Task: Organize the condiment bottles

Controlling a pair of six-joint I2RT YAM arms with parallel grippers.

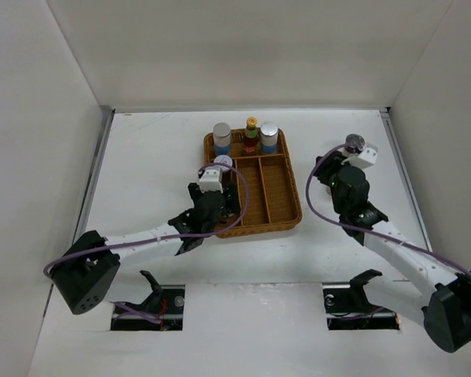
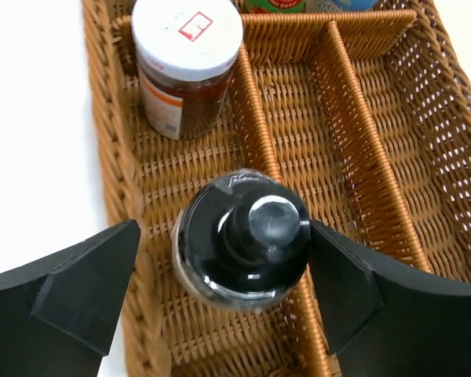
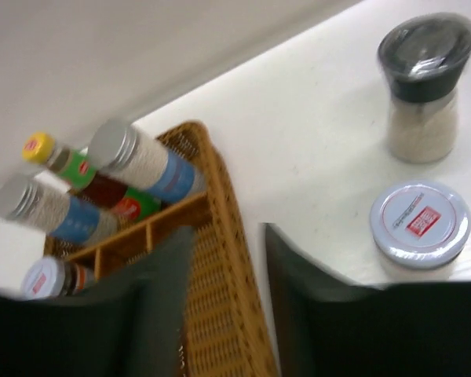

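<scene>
Low in my left wrist view, the black-capped jar (image 2: 243, 236) stands upright in the wicker tray (image 2: 110, 118), cap toward the lens; my left fingers (image 2: 334, 267) straddle it, spread, not clamped; upper left, a white-lidded jar (image 2: 187, 47) bears a red-and-white sticker, print unreadable; my right fingers (image 3: 298, 298) gape, holding nothing; blue-labelled shakers (image 3: 153, 165) slant lids up-left.

left arm (image 1: 145, 235): extended forward, left gripper (image 2: 224, 263) jaws parted | right arm (image 1: 400, 251): extended forward, right gripper (image 3: 228, 267) apparently parted, view blurred
</scene>
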